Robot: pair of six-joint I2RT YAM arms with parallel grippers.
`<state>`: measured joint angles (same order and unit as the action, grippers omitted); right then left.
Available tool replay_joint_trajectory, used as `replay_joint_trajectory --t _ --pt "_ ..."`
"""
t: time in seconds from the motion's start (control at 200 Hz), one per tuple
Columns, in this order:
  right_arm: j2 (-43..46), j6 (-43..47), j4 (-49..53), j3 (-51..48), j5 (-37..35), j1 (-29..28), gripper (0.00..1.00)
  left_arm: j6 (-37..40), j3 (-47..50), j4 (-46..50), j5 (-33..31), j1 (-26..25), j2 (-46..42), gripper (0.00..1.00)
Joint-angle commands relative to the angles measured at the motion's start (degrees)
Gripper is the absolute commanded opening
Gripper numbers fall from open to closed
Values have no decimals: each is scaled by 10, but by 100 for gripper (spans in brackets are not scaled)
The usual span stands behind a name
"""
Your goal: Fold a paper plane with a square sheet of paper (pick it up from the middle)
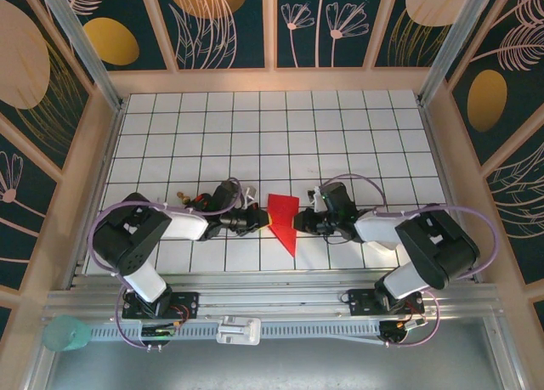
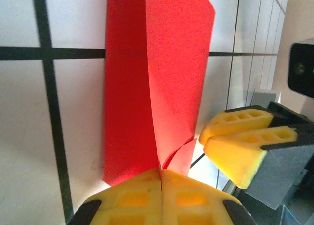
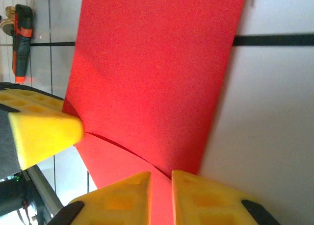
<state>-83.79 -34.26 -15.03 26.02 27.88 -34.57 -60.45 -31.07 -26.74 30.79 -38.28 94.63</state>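
The red sheet of paper (image 1: 283,216) lies creased into a pointed kite shape on the white grid table (image 1: 255,135), its tip toward the near edge. It sits between both grippers. My left gripper (image 1: 259,221) is at its left edge. In the left wrist view the left gripper (image 2: 161,173) is shut on a raised fold of the paper (image 2: 147,63), pads pressed together. My right gripper (image 1: 304,224) is at the right edge. In the right wrist view the right gripper (image 3: 161,178) has a narrow gap between its pads, with the paper (image 3: 157,63) showing in that gap.
A small black and orange object (image 3: 22,34) (image 1: 183,196) lies on the table behind the left arm. The two grippers' yellow fingertips (image 2: 240,137) are close together across the paper. Wooden walls (image 1: 106,144) ring the table.
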Motion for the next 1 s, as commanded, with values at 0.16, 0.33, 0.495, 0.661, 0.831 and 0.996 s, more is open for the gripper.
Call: replay_joint_trajectory --t 0.16,0.33,0.495,0.661,0.831,0.996 --pt "95 93 114 65 -175 -107 35 -135 55 29 -67 -4 -95 0" --pt "95 94 146 86 -290 -186 42 -202 61 57 -87 -4 -128 0" --pt "73 51 153 87 -395 -263 43 -244 54 78 -103 -4 -147 0" --pt "21 28 165 108 -477 -318 43 -254 47 83 -90 -5 -130 0" --pt "-43 26 195 151 -538 -348 42 -248 29 92 -73 -4 -113 0" --pt "-78 27 221 182 -570 -358 40 -243 21 97 -61 -4 -103 0"
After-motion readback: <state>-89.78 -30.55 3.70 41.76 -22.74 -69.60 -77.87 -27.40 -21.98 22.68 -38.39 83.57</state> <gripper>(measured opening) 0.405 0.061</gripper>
